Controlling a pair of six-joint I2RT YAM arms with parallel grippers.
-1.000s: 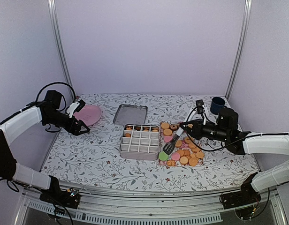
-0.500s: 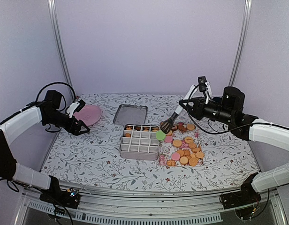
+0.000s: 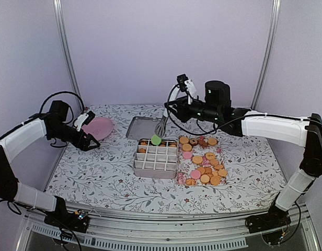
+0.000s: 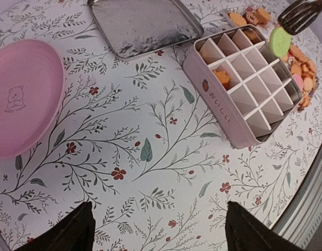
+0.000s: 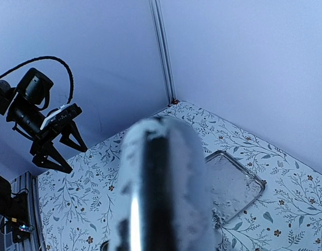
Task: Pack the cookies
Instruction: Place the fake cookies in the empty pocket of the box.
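The cookies [image 3: 204, 168], mostly orange with some pink and brown, lie in a heap on a tray to the right of the pink divided box [image 3: 154, 166]. My right gripper [image 3: 175, 109] is shut on white-handled tongs [image 3: 162, 127], whose tip pinches a green cookie [image 3: 156, 139] over the box's far edge. In the left wrist view the green cookie [image 4: 279, 41] hangs from the tongs [image 4: 302, 13] above the box [image 4: 219, 111], which has an orange cookie [image 4: 222, 77] in one cell. My left gripper [image 4: 158, 219] is open over bare cloth. The right wrist view shows the blurred tongs handle [image 5: 161, 188].
A metal lid [image 3: 145, 127] lies behind the box. A pink plate [image 3: 99, 127] sits at the far left, close to my left gripper [image 3: 91, 141]. Purple walls and corner posts close off the back and sides.
My right arm has swung left from the cookie heap, carrying the green cookie in the tongs to the box's far edge. The left arm has not moved.
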